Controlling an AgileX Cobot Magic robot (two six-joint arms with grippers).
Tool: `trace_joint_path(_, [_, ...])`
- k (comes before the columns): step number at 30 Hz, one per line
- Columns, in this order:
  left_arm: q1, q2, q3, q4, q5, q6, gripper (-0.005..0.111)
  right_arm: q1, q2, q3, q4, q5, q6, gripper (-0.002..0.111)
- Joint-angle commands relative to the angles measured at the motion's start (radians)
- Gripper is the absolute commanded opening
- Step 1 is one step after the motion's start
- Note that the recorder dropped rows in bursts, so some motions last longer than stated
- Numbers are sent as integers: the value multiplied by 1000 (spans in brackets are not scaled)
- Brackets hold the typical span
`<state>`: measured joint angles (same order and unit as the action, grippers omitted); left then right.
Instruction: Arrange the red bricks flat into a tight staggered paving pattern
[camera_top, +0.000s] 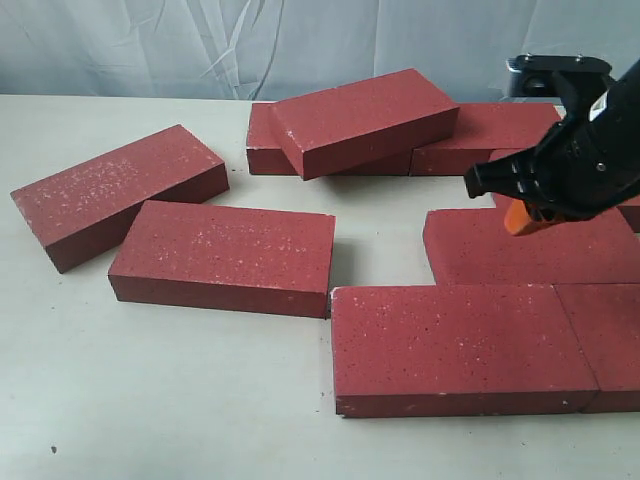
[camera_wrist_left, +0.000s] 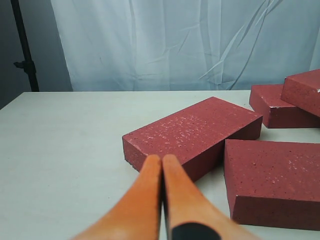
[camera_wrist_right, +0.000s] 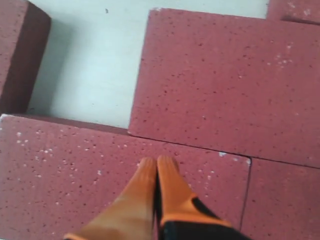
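Note:
Several red bricks lie on the pale table (camera_top: 150, 400). At the front right, two bricks (camera_top: 460, 345) (camera_top: 612, 340) sit end to end, with a third (camera_top: 530, 245) tight behind them and offset. My right gripper (camera_top: 517, 218) is shut on nothing and hovers over this group. In the right wrist view its tips (camera_wrist_right: 157, 162) are above the speckled front brick (camera_wrist_right: 75, 170), close to the seam with the brick behind (camera_wrist_right: 225, 85). My left gripper (camera_wrist_left: 161, 159) is also shut and empty, pointing at a corner of a loose angled brick (camera_wrist_left: 192, 132). It is out of the exterior view.
Two loose bricks (camera_top: 115, 190) (camera_top: 225, 255) lie at the left. At the back, one brick (camera_top: 365, 120) rests tilted on another (camera_top: 265, 140), beside a further one (camera_top: 490, 135). A white curtain (camera_top: 300, 40) hangs behind the table.

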<state>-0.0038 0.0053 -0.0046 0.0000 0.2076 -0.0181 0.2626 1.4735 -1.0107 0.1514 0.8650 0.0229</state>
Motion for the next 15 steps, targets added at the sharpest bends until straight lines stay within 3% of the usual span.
trace_joint_path(1, [-9,-5,5,0,-4,-2,0,-52,-23,33,-47,-31,-28,-1])
trace_joint_path(7, [-9,-5,5,0,-4,-2,0,-52,-23,41,-81,-82,-23,-1])
trace_joint_path(15, [-9,-5,5,0,-4,-2,0,-52,-21,41,51,-248,-23,-1])
